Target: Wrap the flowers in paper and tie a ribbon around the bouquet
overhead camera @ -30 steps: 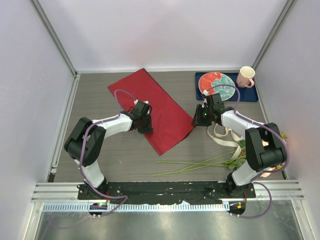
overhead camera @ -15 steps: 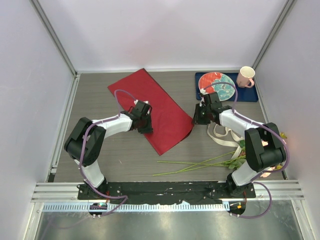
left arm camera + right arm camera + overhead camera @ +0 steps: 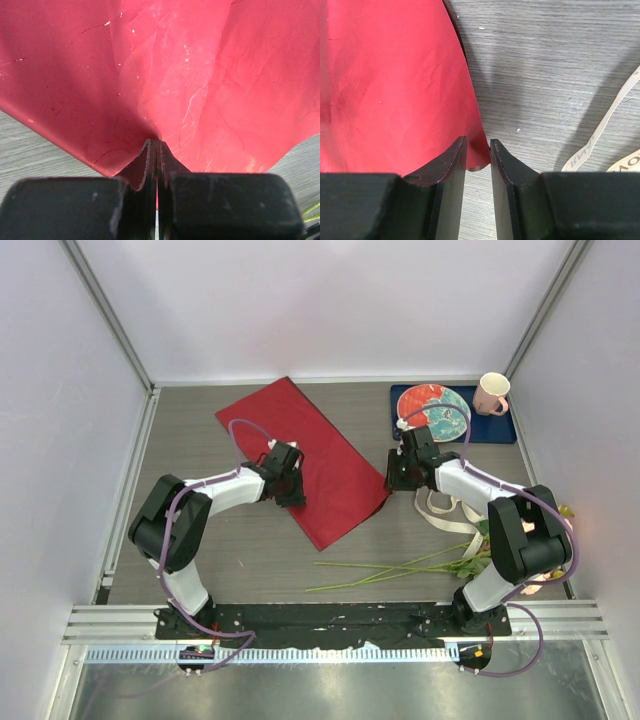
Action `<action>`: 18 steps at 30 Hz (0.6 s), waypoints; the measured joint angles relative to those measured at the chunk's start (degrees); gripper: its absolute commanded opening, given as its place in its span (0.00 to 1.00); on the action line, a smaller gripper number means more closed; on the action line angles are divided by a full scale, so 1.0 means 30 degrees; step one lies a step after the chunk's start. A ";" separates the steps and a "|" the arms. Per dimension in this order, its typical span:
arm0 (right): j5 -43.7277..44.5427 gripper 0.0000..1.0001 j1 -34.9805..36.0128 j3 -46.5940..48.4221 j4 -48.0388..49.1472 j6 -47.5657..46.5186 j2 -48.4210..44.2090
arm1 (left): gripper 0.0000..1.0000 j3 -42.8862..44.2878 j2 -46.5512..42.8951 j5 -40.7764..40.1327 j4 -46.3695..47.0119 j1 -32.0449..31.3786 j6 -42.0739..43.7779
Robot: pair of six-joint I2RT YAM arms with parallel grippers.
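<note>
left gripper (image 3: 157, 146) clamped on paper (image 3: 175, 75) (puckered there), right gripper (image 3: 477, 143) slightly apart at paper's edge

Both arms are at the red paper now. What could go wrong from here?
The left gripper is clamped on the thin paper, which puckers at its tips; a pull may tear it. The right gripper has its jaws a little apart at the paper's edge, so closing may miss. The ribbon lies loose nearby and could snag.
</note>
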 measured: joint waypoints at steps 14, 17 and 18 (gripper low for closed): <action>0.1370 0.29 0.0663 0.0117 -0.0488 -0.0350 0.0000 | 0.00 0.0073 0.0051 0.0007 -0.0058 0.0000 0.0029; 0.1945 0.28 0.0845 0.0284 -0.0554 -0.0415 0.0000 | 0.00 0.0095 0.0066 0.0015 -0.0087 0.0000 0.0044; 0.2237 0.27 0.0911 0.0342 -0.0590 -0.0466 0.0000 | 0.00 0.0095 0.0066 0.0015 -0.0087 0.0000 0.0044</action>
